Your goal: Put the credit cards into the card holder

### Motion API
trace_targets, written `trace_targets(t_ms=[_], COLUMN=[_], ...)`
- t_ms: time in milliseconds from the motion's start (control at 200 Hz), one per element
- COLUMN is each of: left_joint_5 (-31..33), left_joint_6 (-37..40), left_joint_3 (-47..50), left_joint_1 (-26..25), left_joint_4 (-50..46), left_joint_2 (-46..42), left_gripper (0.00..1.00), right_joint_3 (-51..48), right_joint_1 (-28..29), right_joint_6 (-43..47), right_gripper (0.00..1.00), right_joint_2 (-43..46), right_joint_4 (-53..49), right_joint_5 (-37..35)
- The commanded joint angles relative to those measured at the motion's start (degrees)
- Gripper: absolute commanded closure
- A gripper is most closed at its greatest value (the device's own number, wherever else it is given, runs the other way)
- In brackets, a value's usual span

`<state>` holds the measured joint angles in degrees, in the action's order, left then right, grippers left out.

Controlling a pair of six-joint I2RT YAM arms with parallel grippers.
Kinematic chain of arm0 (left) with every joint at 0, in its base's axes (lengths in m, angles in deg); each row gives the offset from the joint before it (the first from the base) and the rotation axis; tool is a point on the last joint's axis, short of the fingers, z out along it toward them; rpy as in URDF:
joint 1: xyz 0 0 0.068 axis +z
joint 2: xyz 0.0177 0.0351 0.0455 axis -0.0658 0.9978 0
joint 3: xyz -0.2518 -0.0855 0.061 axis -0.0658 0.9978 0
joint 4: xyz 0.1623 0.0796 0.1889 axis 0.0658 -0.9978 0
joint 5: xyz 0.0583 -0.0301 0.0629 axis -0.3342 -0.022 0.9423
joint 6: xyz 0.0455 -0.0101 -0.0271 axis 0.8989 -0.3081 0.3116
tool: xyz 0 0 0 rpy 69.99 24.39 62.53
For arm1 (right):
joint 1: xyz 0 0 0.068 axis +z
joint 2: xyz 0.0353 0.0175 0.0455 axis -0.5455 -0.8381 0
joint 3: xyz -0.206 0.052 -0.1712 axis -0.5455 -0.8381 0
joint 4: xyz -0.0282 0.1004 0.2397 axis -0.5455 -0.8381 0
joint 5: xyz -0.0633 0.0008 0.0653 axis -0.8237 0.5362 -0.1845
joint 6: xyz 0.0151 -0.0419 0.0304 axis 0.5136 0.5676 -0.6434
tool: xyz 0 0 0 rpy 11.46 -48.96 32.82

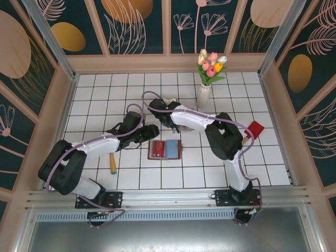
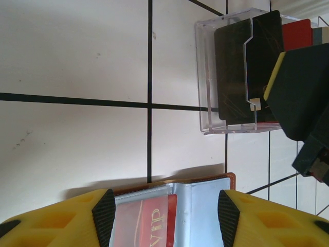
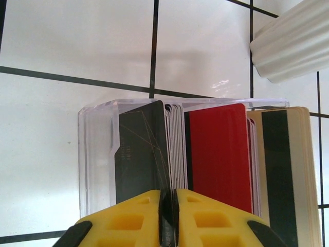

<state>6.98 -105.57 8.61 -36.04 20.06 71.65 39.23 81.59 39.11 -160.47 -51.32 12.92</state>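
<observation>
The card holder [image 1: 164, 149] lies open on the tiles, brown outside with grey pockets [image 2: 205, 206] and a red credit card [image 2: 154, 226] in its left pocket. My left gripper [image 1: 148, 132] hovers open at the holder's left side, its black fingertips [image 2: 104, 213] spread over the holder. Behind it stands a clear plastic box [image 3: 95, 154] packed with upright credit cards, dark [image 3: 141, 149] and red [image 3: 218, 154]. My right gripper [image 3: 168, 206] reaches down over the box [image 1: 168, 101], slightly open around the top edge of the dark card at the left of the stack.
A white vase [image 1: 205, 94] of tulips stands just right of the box, close to my right wrist [image 3: 293, 41]. A red toy shovel [image 1: 253, 129] lies at the right. A wooden-handled tool [image 1: 112, 163] lies under my left arm. Wooden walls surround the tiled floor.
</observation>
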Motion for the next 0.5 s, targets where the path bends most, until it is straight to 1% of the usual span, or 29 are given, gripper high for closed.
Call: trace_targets(t_ms=[0,230,350,495], left_joint_5=[-0.2,-0.3,-0.6,-0.8], left_joint_6=[0.0,0.0,0.1,0.1], left_joint_3=[0.6,0.4,0.1,0.0], left_joint_1=[-0.2,-0.2,-0.2,-0.2], left_joint_4=[-0.4,-0.4,-0.4,-0.5], left_joint_2=[-0.1,0.0,0.3,0.4], left_gripper=[0.42,0.42,0.42,0.42], right_joint_3=[-0.9,-1.1,-1.8,-2.7], right_joint_1=[-0.6,-0.5,-0.8,-1.4], right_joint_6=[0.3,0.7,1.2,1.4], right_gripper=[0.88,0.88,0.84,0.82], right_joint_2=[3.6,4.0,4.2,2.7], right_joint_4=[-2.0,-1.9,-0.9,-0.3], right_joint_5=[-1.9,-1.2,0.6,1.8])
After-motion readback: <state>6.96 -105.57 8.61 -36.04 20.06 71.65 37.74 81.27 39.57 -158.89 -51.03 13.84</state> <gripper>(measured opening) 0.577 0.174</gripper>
